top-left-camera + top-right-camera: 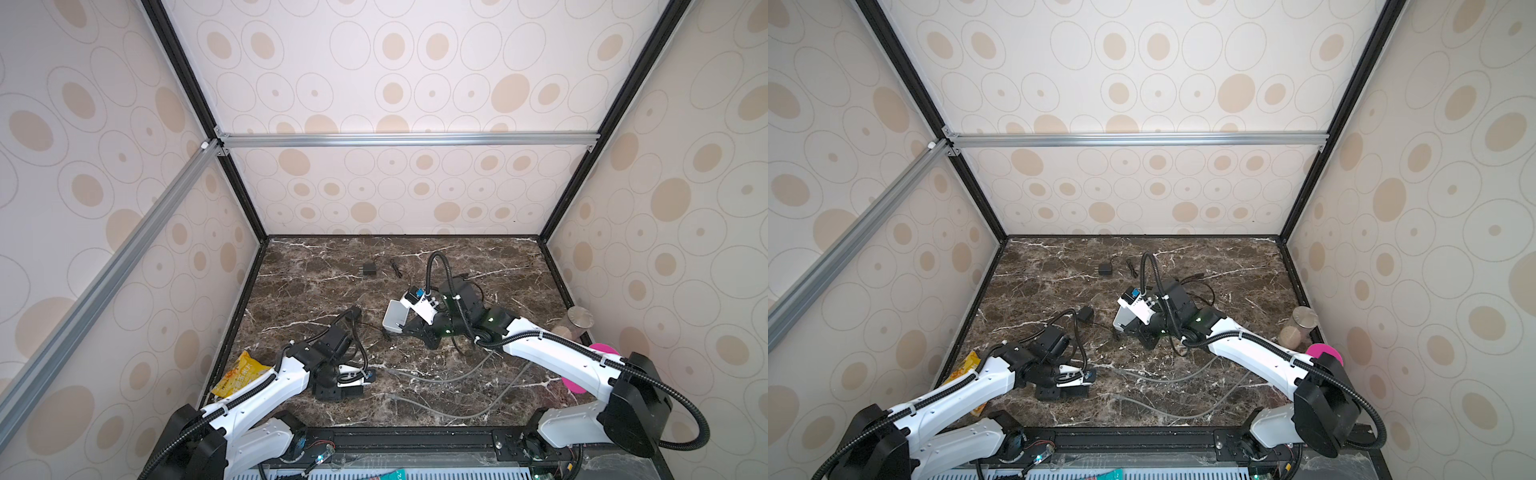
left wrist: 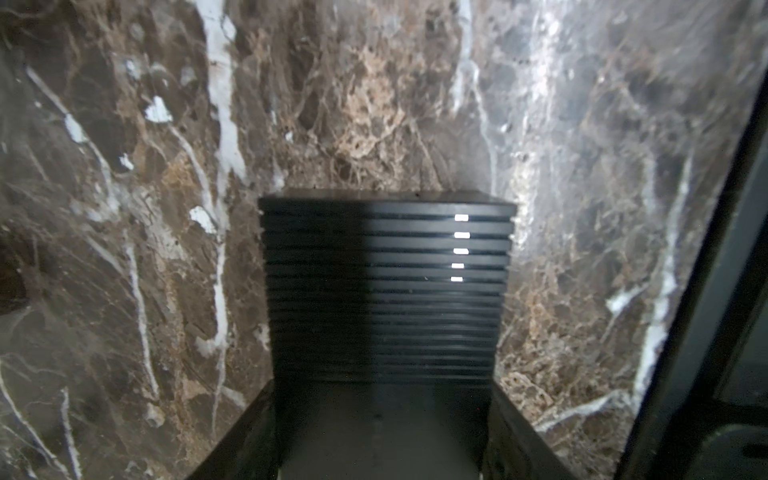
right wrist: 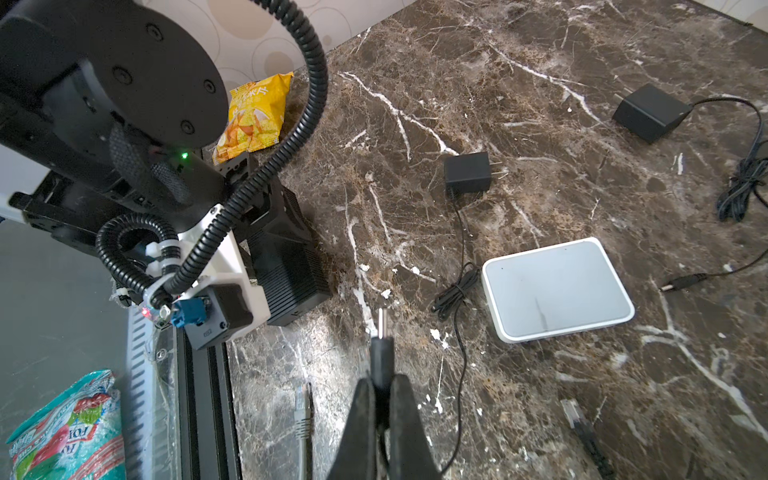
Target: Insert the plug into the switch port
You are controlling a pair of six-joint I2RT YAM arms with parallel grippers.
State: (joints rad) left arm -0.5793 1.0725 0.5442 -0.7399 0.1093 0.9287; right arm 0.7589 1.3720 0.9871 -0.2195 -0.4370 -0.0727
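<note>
Right gripper [image 3: 383, 380] pinched tight on black barrel plug with metal tip [image 3: 381, 353], near white flat plastic switch [image 3: 557, 289], not touching. Port hidden from me; I'd find its edge, align tip square, push straight.

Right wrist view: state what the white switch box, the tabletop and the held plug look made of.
White rounded switch box: likely moulded plastic, smooth satin grey top with soft glare. Brown veined tabletop: marble or a marble-look laminate, slight sheen; cannot tell which. Black barrel plug: matte rubbery sleeve, shiny metal tip.
</note>
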